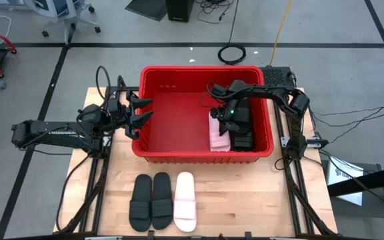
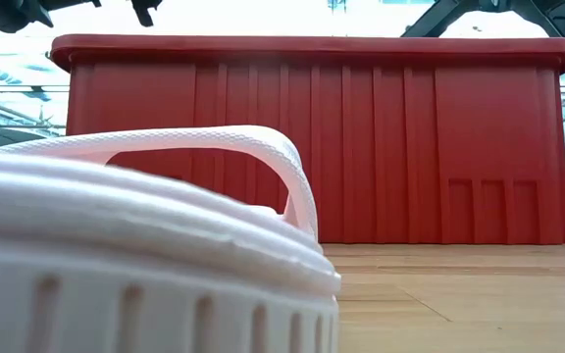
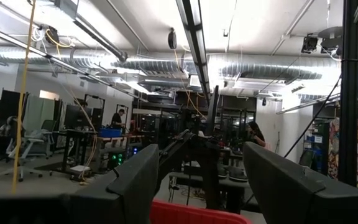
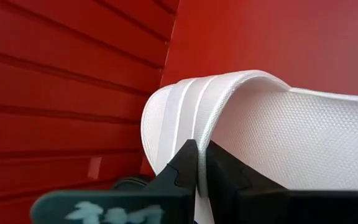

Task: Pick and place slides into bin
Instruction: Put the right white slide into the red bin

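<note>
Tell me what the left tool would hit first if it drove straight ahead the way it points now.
Probably nothing nearby: the left tool, open, points tilted upward over the bin's rim into the room, so its line looks free, though depth is unclear.

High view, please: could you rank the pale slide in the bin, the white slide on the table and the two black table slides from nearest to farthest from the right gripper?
From the right gripper:
1. Pale slide in the bin, at its jaws.
2. White slide on the table, in front of the bin.
3. Inner black slide, beside the white one.
4. Outer black slide, leftmost.
</note>
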Motion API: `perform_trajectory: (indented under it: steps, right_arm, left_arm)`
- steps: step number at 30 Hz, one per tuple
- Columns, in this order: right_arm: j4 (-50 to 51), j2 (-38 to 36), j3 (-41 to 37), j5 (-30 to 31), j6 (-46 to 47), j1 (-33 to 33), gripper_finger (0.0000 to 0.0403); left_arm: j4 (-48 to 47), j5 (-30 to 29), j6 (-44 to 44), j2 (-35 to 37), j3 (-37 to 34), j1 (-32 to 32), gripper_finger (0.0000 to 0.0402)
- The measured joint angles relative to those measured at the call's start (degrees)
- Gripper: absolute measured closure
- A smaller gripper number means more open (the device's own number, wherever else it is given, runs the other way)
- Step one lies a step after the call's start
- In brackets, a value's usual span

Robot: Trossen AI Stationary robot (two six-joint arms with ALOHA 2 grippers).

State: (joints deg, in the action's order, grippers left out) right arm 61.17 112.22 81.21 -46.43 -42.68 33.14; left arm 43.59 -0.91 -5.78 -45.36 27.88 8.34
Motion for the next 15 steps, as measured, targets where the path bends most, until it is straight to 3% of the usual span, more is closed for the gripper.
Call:
perform_trajectory:
  steps: [8, 15]
  right_arm:
    - [0.0, 0.0, 0.0, 0.0, -1.4, -0.3, 0.0368]
    - [0.0, 0.0, 0.0, -0.2, -1.5, -0.3, 0.0317]
  left_arm:
    - [-0.1, 0.0, -0.2, 0.0, 0.0, 0.0, 0.0160]
    - [-0.1, 0.0, -0.3, 0.0, 0.0, 0.0, 0.0160]
